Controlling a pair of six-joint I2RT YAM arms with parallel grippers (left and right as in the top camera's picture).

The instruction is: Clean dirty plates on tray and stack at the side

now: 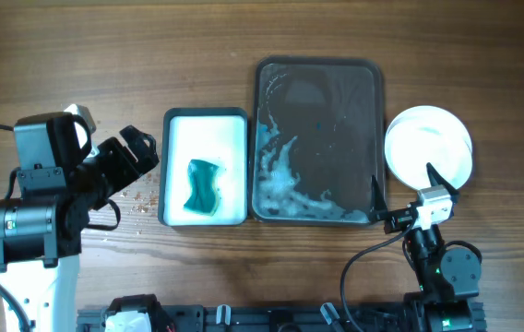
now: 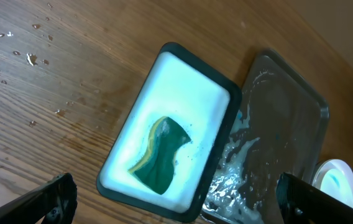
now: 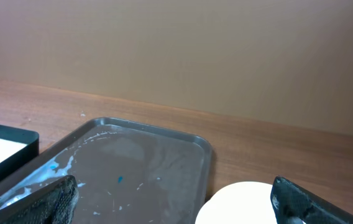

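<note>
- A wooden counter (image 1: pixel 244 267) fills the overhead view; a plain tan wall (image 3: pixel 176 50) stands behind it.
- At far left, the left fingers (image 2: pixel 49 200) are spread wide and released, grasping nothing, beside scattered droplets (image 1: pixel 142 198).
- Open wood separates them from a small white tray (image 1: pixel 205 112) with a dark rim, holding a green sponge (image 1: pixel 204 184).
- Just beside it lies the large dark tray (image 1: pixel 336 111), wet, with white foam (image 1: pixel 285 180) along its left and front edges.
- The plates (image 1: pixel 428 143), plain white, sit stacked on the counter just right of the tray.
- The right fingers (image 3: pixel 301 202), spread and released, hover near the tray's front right corner and the stack's front edge.
</note>
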